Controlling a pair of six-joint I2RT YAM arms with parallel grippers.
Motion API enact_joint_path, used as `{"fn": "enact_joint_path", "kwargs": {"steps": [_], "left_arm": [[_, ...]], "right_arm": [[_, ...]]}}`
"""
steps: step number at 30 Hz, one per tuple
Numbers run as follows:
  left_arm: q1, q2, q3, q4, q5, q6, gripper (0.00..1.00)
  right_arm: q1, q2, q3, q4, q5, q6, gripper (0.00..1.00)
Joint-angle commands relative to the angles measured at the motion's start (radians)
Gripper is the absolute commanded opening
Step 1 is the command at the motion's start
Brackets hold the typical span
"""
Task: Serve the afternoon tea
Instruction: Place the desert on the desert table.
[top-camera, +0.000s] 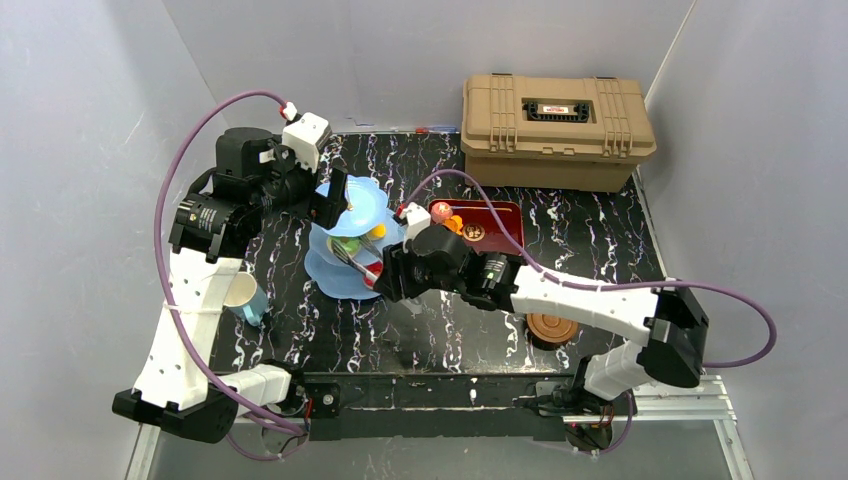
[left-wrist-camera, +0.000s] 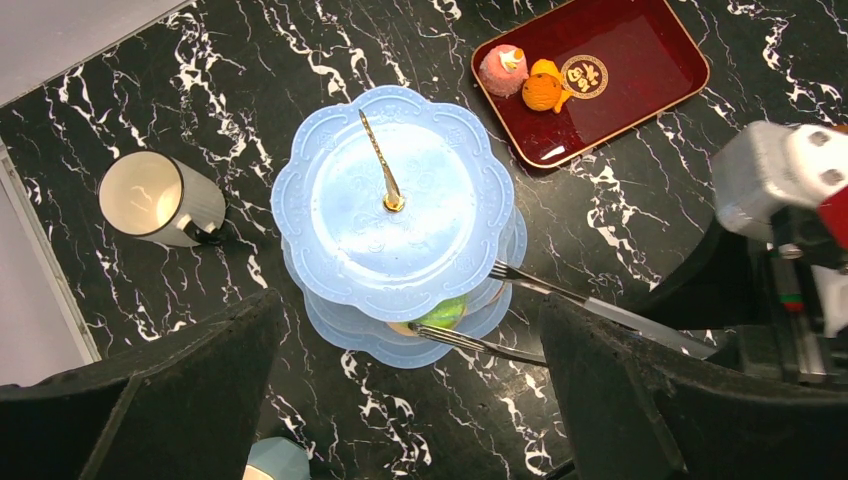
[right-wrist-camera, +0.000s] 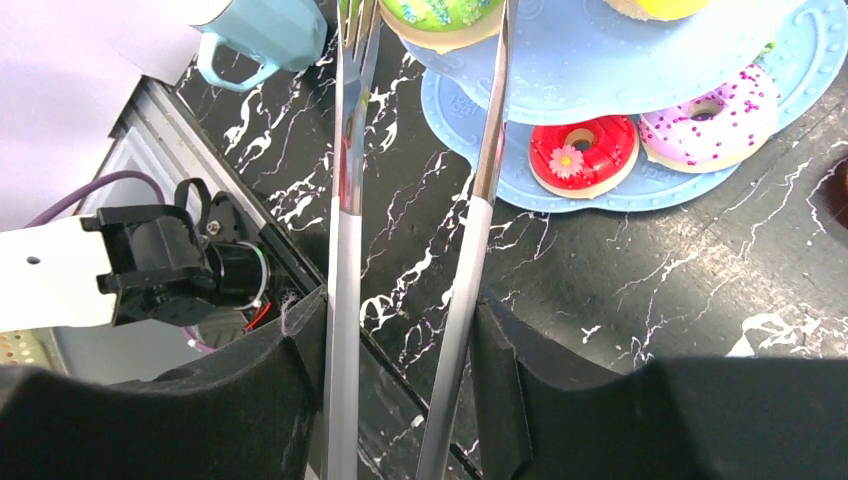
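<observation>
**Tongs at the stand's middle tier**

The right hand (right-wrist-camera: 400, 345) is clamped on the metal tongs (right-wrist-camera: 345, 250). Their tines flank the green cake (left-wrist-camera: 443, 312) on the middle tier of the light blue stand (left-wrist-camera: 430, 235), though whether they touch it is hard to judge. The left hand (left-wrist-camera: 410, 375) hangs above the stand, fingers wide apart. A red donut (right-wrist-camera: 582, 153) and a pink donut (right-wrist-camera: 708, 125) lie on the bottom tier. The stand sits on the left part of the counter (left-wrist-camera: 300, 60).

— Where's the stand?
— The light blue three-tier stand (left-wrist-camera: 440, 200) is upright, with a silvery-beige cup (left-wrist-camera: 160, 198) near it.
— And the sweets?
— A green-iced treat (right-wrist-camera: 440, 12) sits on the middle tier. A red donut (right-wrist-camera: 583, 152) and a pink sprinkled donut (right-wrist-camera: 710, 120) lie side by side on the bottom tier.
</observation>
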Motion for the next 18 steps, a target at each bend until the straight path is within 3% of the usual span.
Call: {"fn": "enact_joint_path", "kwargs": {"steps": [1,7,14,18], "left_arm": [[0.005,-0.025,0.029,-0.015,0.008,0.006,0.98],[0.004,-0.022,0.040,-0.021,0.008,0.012,0.98],[0.005,-0.020,0.042,-0.023,0.016,0.005,0.98],[0.004,-0.018,0.044,-0.024,0.019,0.003,0.98]], "right_arm": [[0.006,0.045,0.016,0.104,0.001,0.013,0.09],[0.006,0.075,0.031,0.101,0.000,0.011,0.17],[0.006,0.063,0.039,0.078,0.005,0.010,0.42],[0.006,0.055,0.046,0.068,0.002,0.007,0.47]]}}
